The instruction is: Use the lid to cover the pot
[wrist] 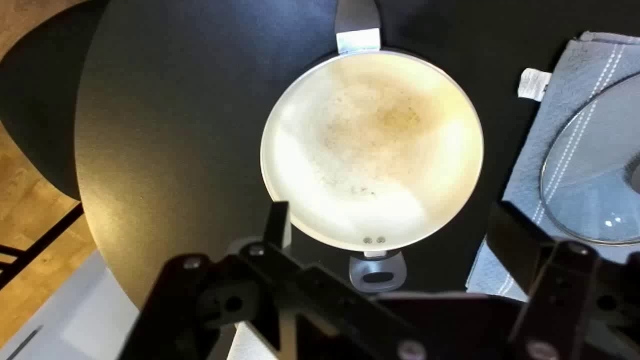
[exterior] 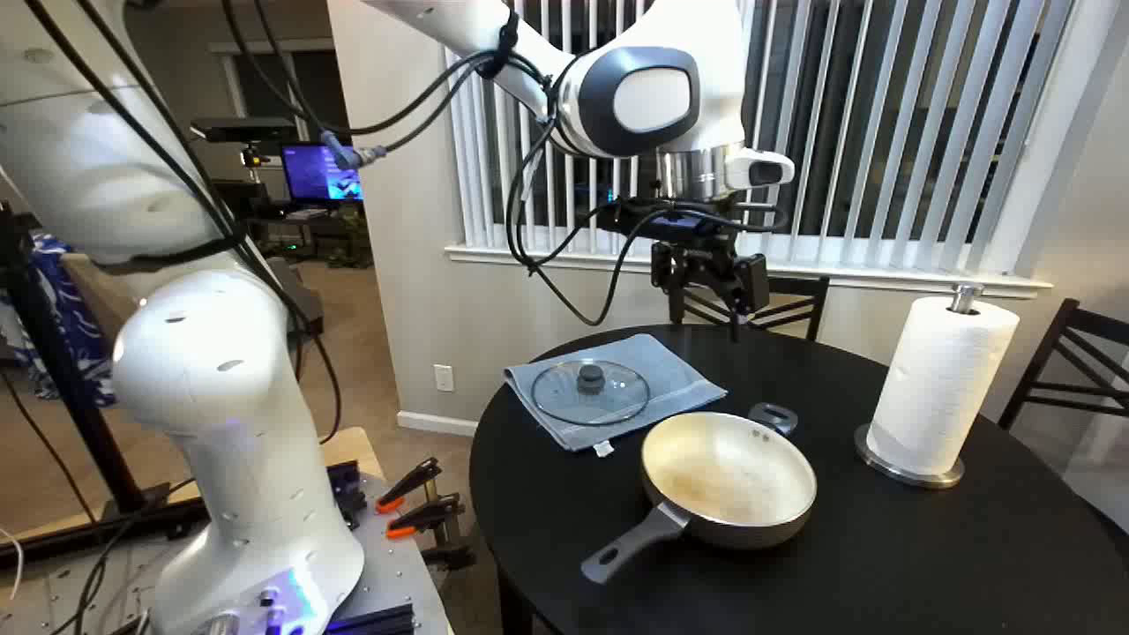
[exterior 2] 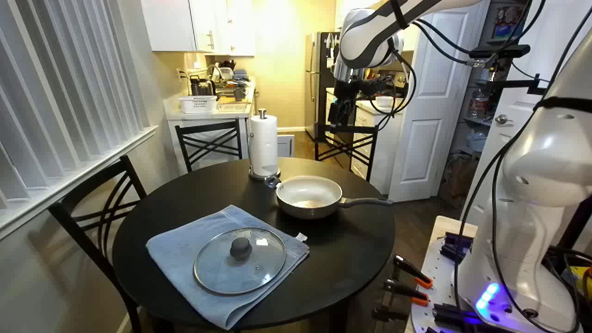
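Note:
The lid, a see-through glass disc with a metal rim and dark knob, lies flat on the blue-grey cloth in both exterior views [exterior: 573, 401] [exterior 2: 217, 268]. Its near part shows at the right edge of the wrist view [wrist: 590, 175]. The pot, a cream-coloured pan with a long dark handle and a short grip opposite, stands uncovered on the table in both exterior views [exterior: 728, 476] [exterior 2: 309, 196] and in the wrist view [wrist: 372, 145]. My gripper [exterior: 706, 322] is open and empty, high above the table; it also shows in the other views [exterior 2: 340, 122] [wrist: 392, 220].
The blue-grey cloth [exterior: 675, 366] lies on the round black table [exterior: 882, 556], beside the pot. A paper towel roll on a metal stand [exterior: 942, 379] [exterior 2: 264, 145] rises tall near the pot's short grip. Chairs [exterior 2: 101, 222] stand around the table. A window with blinds [exterior: 882, 132] is behind the arm.

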`<state>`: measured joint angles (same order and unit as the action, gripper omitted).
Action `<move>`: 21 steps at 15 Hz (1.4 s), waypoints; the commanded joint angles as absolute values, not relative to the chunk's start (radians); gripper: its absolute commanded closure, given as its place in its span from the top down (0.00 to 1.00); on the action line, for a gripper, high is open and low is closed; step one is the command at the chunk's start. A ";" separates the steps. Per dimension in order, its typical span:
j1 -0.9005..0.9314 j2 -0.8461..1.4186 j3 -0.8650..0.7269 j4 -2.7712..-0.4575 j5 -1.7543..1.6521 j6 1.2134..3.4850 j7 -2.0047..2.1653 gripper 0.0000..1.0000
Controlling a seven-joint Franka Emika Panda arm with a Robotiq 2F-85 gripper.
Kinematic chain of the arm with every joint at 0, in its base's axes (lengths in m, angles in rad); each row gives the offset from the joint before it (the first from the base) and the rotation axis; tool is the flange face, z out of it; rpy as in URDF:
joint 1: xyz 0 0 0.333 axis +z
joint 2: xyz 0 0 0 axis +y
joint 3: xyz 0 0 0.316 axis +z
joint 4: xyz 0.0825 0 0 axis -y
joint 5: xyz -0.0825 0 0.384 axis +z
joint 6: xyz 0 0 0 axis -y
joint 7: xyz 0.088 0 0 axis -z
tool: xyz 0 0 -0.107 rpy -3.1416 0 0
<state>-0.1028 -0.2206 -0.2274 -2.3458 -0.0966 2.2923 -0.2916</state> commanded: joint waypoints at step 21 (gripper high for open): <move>0.191 0.055 0.183 -2.304 -0.272 2.382 -0.189 1.00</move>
